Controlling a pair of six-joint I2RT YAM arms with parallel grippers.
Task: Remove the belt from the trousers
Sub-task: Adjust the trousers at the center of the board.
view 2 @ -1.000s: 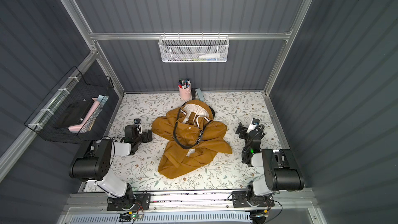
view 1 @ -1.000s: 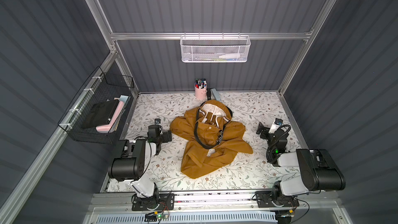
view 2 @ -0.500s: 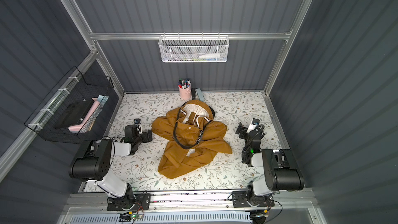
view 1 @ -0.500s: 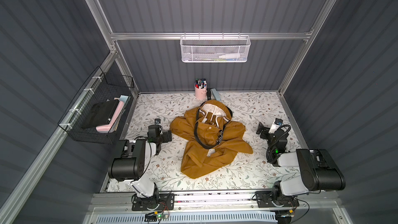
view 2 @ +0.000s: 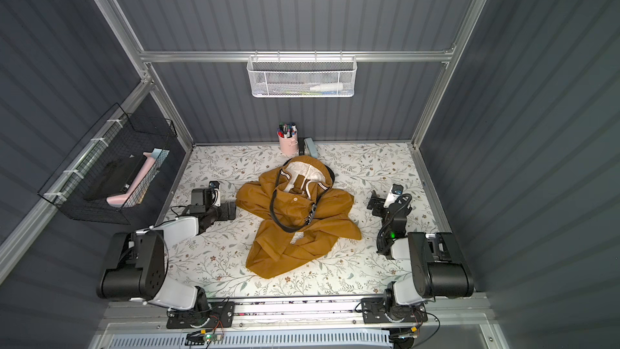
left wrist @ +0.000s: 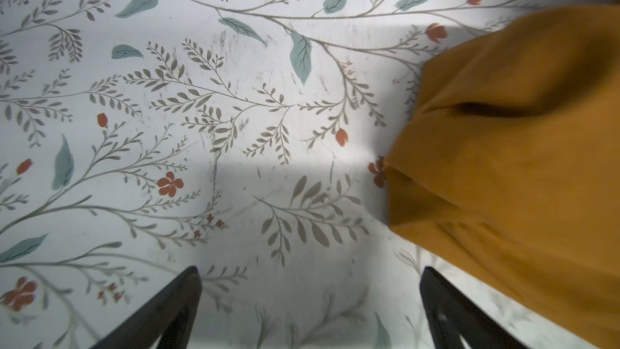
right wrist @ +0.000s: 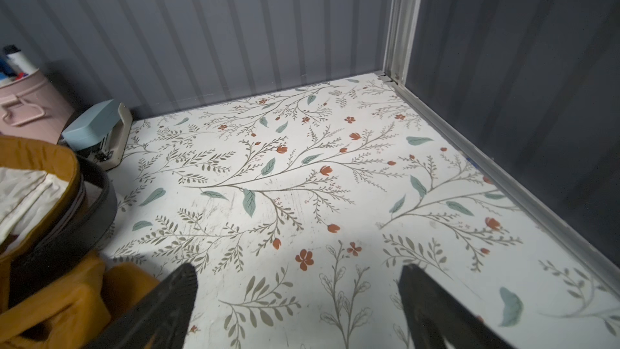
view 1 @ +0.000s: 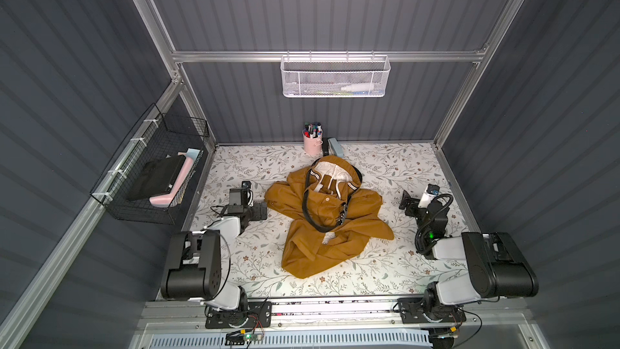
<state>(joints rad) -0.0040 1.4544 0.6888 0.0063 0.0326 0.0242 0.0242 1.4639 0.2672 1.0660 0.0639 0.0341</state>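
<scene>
Left claw (left wrist: 308, 270) gapes near crumpled mustard trousers (view 1: 335, 246), belt (view 1: 304, 206) looped.

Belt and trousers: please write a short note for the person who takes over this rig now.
Left gripper: open, empty, above the table beside the trousers' edge.
Right gripper: open, empty, above bare table on the trousers' other side.
Trousers: crumpled mid-table.
Belt: looped around the waistband, buckle lying on the front cloth.
Done: nothing; neither gripper has a grip.
To do: grasp the belt, probably near the buckle, and pull it free of the trousers.
</scene>
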